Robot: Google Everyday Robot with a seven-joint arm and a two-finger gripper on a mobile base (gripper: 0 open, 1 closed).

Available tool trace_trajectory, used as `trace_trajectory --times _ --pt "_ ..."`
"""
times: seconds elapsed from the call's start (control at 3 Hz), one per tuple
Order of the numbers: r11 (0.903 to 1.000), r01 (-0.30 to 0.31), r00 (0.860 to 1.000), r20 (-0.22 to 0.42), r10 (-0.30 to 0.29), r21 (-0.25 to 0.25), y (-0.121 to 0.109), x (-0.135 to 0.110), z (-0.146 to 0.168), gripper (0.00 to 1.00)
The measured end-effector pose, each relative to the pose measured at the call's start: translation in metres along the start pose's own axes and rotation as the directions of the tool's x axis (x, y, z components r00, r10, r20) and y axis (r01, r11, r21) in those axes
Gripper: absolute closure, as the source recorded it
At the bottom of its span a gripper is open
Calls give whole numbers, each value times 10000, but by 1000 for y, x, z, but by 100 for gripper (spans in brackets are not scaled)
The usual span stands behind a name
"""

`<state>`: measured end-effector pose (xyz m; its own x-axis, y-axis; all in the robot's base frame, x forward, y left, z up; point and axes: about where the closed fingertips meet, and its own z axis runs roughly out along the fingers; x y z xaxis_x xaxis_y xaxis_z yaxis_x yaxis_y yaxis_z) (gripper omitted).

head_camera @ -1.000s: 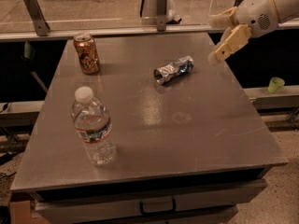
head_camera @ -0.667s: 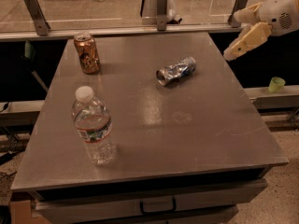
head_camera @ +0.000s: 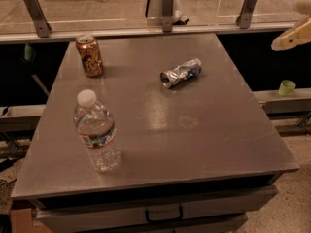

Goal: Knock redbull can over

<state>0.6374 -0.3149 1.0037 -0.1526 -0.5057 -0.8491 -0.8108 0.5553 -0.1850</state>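
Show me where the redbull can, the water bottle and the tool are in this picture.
redbull can (head_camera: 181, 73), camera view, dented middle of its body.
water bottle (head_camera: 97, 132), camera view, its label.
tool (head_camera: 285, 39), camera view, at the far right edge, near its tip.

Cans: two, the redbull can (head_camera: 181, 73) lying on its side and a copper-orange can (head_camera: 89, 55) upright.
Bottles: one water bottle (head_camera: 97, 132).
Cups: one green cup (head_camera: 286, 87).
Desks: one desk (head_camera: 204, 144).
End effector: one end effector (head_camera: 291, 35), at the right edge, beyond the desk's far right corner.
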Motion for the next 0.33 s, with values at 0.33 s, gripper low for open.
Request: trace_trajectory --times 0.33 --pt "9996 100 9997 220 -106 273 -9 -6 -11 0"
